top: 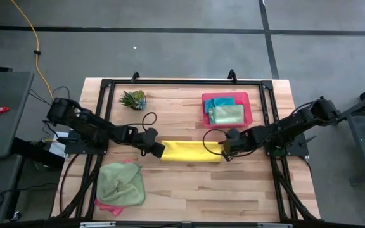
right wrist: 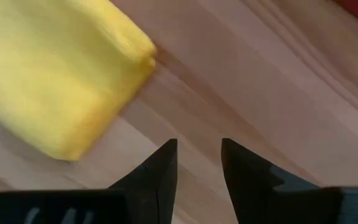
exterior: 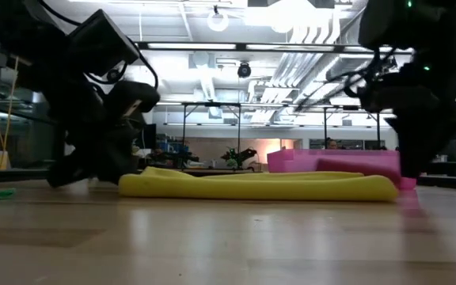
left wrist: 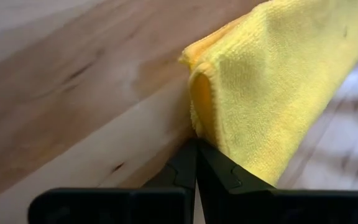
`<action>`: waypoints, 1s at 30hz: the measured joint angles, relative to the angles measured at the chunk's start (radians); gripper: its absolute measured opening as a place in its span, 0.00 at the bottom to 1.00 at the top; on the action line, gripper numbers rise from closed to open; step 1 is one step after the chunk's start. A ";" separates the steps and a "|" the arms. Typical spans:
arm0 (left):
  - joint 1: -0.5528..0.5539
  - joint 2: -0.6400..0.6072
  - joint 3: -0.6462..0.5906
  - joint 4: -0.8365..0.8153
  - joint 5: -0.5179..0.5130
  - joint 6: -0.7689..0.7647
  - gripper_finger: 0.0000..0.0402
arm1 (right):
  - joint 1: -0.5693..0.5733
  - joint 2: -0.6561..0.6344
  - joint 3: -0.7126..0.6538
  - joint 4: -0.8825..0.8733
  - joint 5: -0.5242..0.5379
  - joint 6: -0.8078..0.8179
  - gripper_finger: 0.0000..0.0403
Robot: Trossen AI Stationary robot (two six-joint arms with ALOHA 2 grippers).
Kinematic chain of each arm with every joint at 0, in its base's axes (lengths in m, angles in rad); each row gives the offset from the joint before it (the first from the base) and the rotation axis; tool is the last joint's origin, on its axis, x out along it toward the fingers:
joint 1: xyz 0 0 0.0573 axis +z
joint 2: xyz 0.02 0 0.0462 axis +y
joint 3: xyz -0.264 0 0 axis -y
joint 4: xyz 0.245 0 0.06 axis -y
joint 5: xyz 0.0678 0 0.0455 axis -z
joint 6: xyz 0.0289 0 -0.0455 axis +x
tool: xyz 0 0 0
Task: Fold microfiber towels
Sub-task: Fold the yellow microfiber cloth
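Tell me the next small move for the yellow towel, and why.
Probably bring the right tool back onto the near end of the yellow towel. The towel lies as a long folded strip; the left tool is shut at one end, while the right stands open over bare wood beside the other, gripping nothing.

A folded towel (top: 191, 151) lay mid-table (top: 233, 190); the tray (top: 246, 118) behind-right, the plant (top: 134, 99) behind-left, heaped towels (top: 121, 185) front-left.
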 joint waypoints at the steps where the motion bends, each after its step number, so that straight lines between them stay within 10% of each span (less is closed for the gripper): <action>1: -0.007 0.008 0.001 0.012 -0.004 -0.005 0.00 | 0.000 -0.002 0.000 -0.025 -0.010 0.001 0.29; 10: -0.043 0.015 0.001 0.034 -0.044 -0.033 0.00 | 0.008 -0.155 -0.149 0.043 -0.088 0.124 0.29; 20: -0.044 0.015 0.001 0.036 -0.043 -0.040 0.00 | 0.007 -0.509 -0.407 0.499 -0.048 0.418 0.30; 30: -0.045 0.015 0.000 0.037 -0.049 -0.048 0.00 | 0.006 -0.412 -0.445 0.683 -0.075 0.445 0.62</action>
